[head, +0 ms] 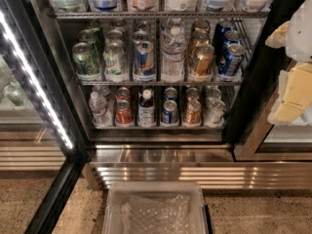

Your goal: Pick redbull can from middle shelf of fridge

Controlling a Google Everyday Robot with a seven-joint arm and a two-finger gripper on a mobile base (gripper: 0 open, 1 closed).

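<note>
The fridge [246, 96] stands open in front of me, with three wire tiers in view. The redbull can [145, 57], slim, blue and silver with a red logo, stands at the front of the third lane on the middle shelf [161, 83], with more cans behind it. My gripper [280, 74] hangs at the right edge of the view, outside the fridge and to the right of the middle shelf. Its two cream-coloured fingers [292, 94] stand apart and hold nothing.
On the middle shelf, green-and-white cans [114, 57] stand left of the redbull can, and a water bottle [173, 57], gold cans [201, 60] and dark-blue cans [230, 57] right. The glass door with its LED strip [34, 84] is open at left. A clear plastic bin [156, 208] sits on the floor below.
</note>
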